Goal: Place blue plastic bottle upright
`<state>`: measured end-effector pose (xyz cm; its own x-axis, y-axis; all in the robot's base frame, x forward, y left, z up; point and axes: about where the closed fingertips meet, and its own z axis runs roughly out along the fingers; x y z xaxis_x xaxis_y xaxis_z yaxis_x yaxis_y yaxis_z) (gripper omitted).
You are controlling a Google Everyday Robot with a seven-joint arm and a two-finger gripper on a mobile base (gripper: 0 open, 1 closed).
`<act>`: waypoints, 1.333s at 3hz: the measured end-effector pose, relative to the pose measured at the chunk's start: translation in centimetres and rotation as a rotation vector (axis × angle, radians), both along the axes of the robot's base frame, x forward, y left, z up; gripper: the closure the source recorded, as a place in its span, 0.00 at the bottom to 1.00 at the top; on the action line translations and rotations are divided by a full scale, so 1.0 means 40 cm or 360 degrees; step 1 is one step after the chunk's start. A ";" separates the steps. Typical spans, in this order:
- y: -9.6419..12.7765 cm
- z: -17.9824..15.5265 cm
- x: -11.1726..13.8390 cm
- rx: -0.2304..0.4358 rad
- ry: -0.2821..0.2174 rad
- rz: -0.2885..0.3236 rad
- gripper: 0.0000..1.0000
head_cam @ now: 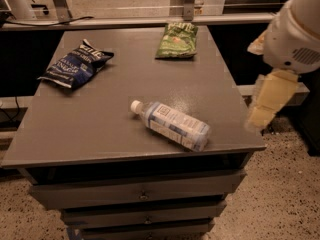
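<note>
Blue plastic bottle point(172, 125) lies on its side on the grey worktop point(100, 129), in the near right part, not upright. White cap point(135, 105) points far-left, and the base points near-right, close to the near edge by the near right corner. The body is clear with a pale blue-and-white label around it. Nothing touches the bottle.

Hand point(260, 113) is off the worktop, past its right edge and over the speckled floor point(285, 194). It hangs down pale yellow from the white arm point(295, 31), which comes in from the top right corner. The hand is blurred, but its fingers are apart. It holds nothing that can be seen, sits to the right of the bottle's base and stays apart from it, with the worktop's right edge between them.

Dark blue chip bag point(75, 64) lies flat in the far left part of the worktop, crinkled, well apart from the bottle. Green chip bag point(177, 40) lies flat at the far edge, right of centre, also well apart from the bottle and from the blue bag.

Under the worktop, grey drawers point(140, 194) are stacked with their fronts facing near, all closed. A pale rail point(150, 20) runs left to right behind the far edge of the worktop.
</note>
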<state>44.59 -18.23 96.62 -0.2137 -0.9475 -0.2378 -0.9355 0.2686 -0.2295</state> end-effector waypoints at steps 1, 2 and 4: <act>0.150 -0.035 0.025 0.0034 0.0014 0.0003 0.00; 0.304 -0.069 0.049 0.0026 0.0033 -0.0022 0.00; 0.450 -0.197 0.105 -0.0019 0.0073 -0.0127 0.00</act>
<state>48.81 -0.21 88.72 -0.2990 -0.9298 -0.2147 -0.9208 0.3401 -0.1908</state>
